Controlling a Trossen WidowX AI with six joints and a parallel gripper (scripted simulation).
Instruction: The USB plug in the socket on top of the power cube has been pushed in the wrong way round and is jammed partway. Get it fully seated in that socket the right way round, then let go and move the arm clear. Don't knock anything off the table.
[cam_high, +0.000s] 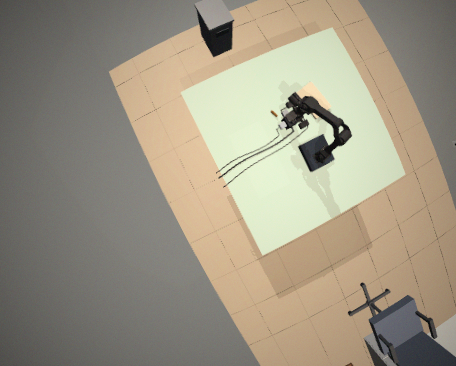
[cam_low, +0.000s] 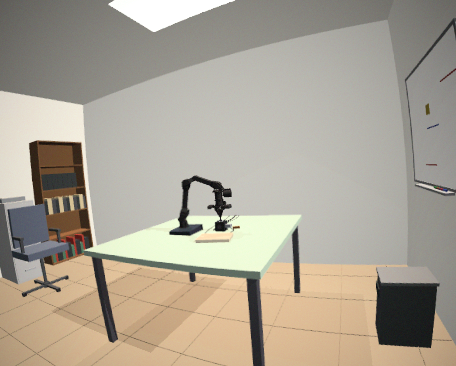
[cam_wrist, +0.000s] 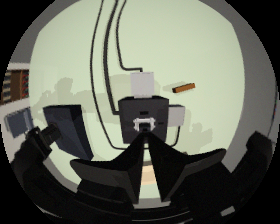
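The dark power cube (cam_wrist: 128, 134) (cam_low: 220, 226) stands on the pale green table (cam_high: 250, 200) (cam_low: 150, 250). My gripper (cam_wrist: 145, 135) (cam_low: 220, 219) points down over the cube's top, its fingertips nearly together. It is shut on the USB plug (cam_wrist: 144, 125), whose pale, metallic-looking outline shows at the fingertips, at the middle of the cube's top. The fingers hide part of the plug and the socket, so its depth and which way round it sits cannot be told. In the top view the arm covers most of the cube.
White plugs (cam_wrist: 142, 84) (cam_wrist: 176, 115) sit on two sides of the cube, with black cables running off across the table. A small orange-brown stick (cam_wrist: 184, 88) (cam_high: 274, 113) (cam_low: 236, 227) lies near it. A wooden board (cam_low: 214, 238) (cam_high: 319, 97) and the arm's dark base (cam_high: 311, 154) are also close.
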